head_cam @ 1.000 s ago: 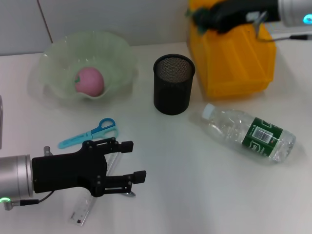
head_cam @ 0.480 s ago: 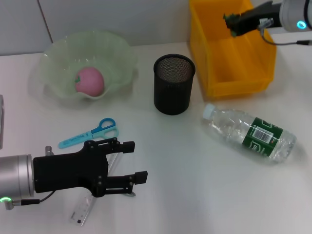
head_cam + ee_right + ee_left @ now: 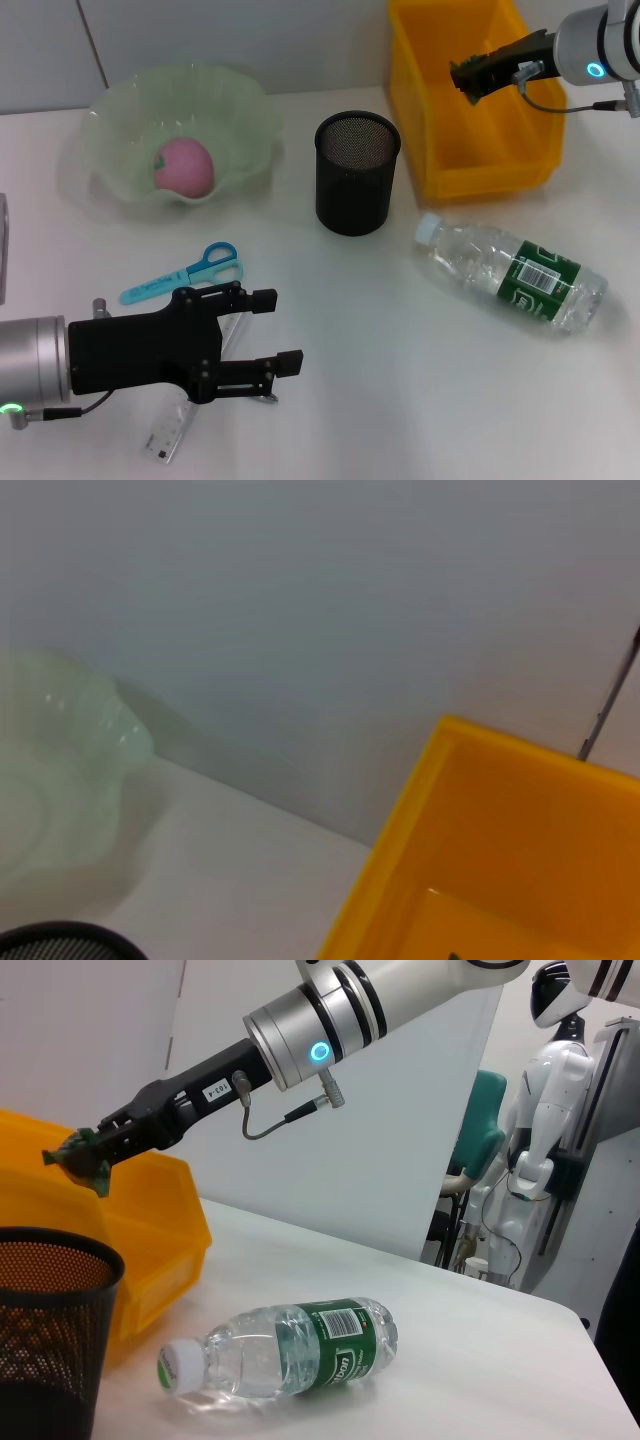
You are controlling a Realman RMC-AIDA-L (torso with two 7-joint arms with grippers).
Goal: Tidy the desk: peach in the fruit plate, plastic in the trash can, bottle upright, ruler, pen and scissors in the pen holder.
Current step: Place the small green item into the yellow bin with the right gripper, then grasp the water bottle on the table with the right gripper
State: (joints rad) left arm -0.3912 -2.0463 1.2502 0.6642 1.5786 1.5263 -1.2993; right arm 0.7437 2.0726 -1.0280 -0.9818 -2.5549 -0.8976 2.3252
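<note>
A pink peach [image 3: 184,166] lies in the pale green fruit plate [image 3: 120,120]. The bottle [image 3: 515,272] lies on its side at the right, also seen as the bottle [image 3: 290,1350] from the left wrist. My right gripper [image 3: 466,76] hangs over the yellow trash can [image 3: 480,165], shut on a green scrap of plastic [image 3: 80,1155]. The black mesh pen holder [image 3: 356,172] stands in the middle. My left gripper [image 3: 275,330] is open low at the front left, above the clear ruler [image 3: 168,436]. Blue scissors [image 3: 185,272] lie just behind it. The pen is hidden.
The trash can [image 3: 500,860] is at the lower right of the right wrist view, with the plate [image 3: 50,770] at the left and the pen holder rim [image 3: 60,942] at the picture's edge. The pen holder [image 3: 50,1330] stands close in front of the left wrist camera. A white wall backs the table.
My right arm has drawn back to the right, and its gripper, with the plastic, has moved from the can's back left corner to over its inside. The left arm has stayed put.
</note>
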